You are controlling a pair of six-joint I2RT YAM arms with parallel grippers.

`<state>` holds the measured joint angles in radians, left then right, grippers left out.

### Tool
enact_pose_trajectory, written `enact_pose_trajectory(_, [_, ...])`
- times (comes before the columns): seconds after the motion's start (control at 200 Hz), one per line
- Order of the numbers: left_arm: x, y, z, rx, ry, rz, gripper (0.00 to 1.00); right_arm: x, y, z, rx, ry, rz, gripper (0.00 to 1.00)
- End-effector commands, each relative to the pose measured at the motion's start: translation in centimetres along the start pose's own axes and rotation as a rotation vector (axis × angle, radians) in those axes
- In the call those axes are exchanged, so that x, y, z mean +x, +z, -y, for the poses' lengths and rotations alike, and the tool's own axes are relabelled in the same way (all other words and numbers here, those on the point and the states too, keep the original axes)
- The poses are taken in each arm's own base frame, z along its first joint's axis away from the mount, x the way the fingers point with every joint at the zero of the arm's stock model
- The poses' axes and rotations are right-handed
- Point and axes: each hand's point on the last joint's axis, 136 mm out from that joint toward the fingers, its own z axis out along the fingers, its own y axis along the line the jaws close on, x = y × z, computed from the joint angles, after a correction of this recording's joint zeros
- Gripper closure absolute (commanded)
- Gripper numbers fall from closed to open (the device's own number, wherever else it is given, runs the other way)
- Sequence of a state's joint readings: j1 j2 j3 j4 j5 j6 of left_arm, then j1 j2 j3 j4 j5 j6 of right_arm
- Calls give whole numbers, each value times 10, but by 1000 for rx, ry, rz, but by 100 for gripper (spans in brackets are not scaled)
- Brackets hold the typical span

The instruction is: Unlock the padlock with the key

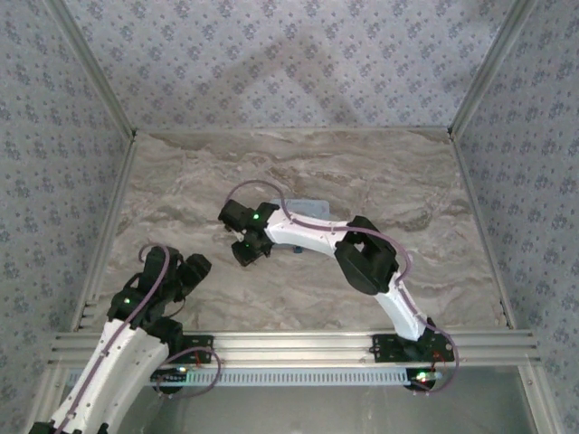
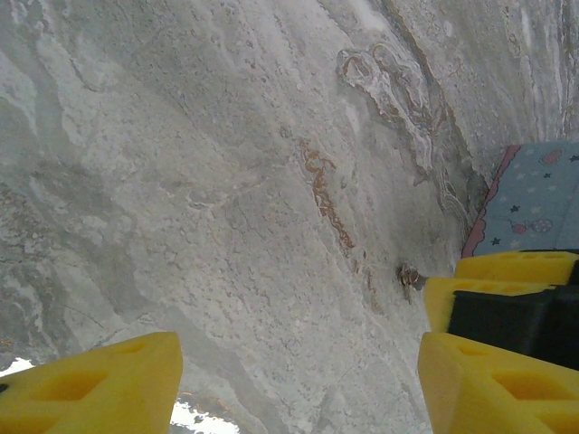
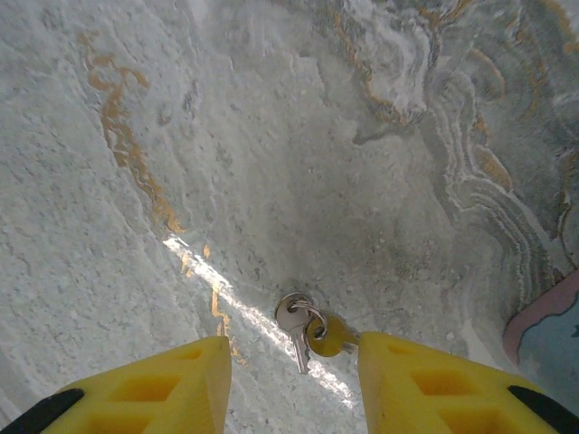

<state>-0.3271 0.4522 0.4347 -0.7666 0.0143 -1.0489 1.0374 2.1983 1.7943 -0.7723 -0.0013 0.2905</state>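
Note:
A silver key [image 3: 294, 321] and a brass-coloured key [image 3: 327, 334] lie on one ring on the marble table [image 3: 271, 163]. My right gripper [image 3: 291, 357] stands open just above them, one yellow finger on each side; the brass key's blade runs under the right finger [image 3: 425, 380]. From above, the right gripper [image 1: 246, 251] is left of the table's centre. My left gripper [image 2: 298, 362] is open with only bare marble between its fingers, and it hovers near the front left [image 1: 194, 269]. It looks toward the keys [image 2: 409, 276]. The padlock is just on the near side of the right arm.
A light-blue cartoon-printed tin [image 2: 534, 199] [image 1: 308, 203] lies just behind the right gripper's yellow fingers [image 2: 507, 271], partly covered by the right arm. Patterned walls close in the table on three sides. An aluminium rail [image 1: 289, 344] runs along the near edge.

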Motion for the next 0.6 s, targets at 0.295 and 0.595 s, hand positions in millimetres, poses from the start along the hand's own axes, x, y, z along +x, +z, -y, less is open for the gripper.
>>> enact_pose_trajectory(0.295, [6, 2, -7, -10, -45, -27, 29, 12, 21, 3, 67, -38, -69, 57])
enact_pose_trajectory(0.595, [8, 3, -10, -8, -53, -27, 29, 18, 30, 2, 84, -54, -86, 63])
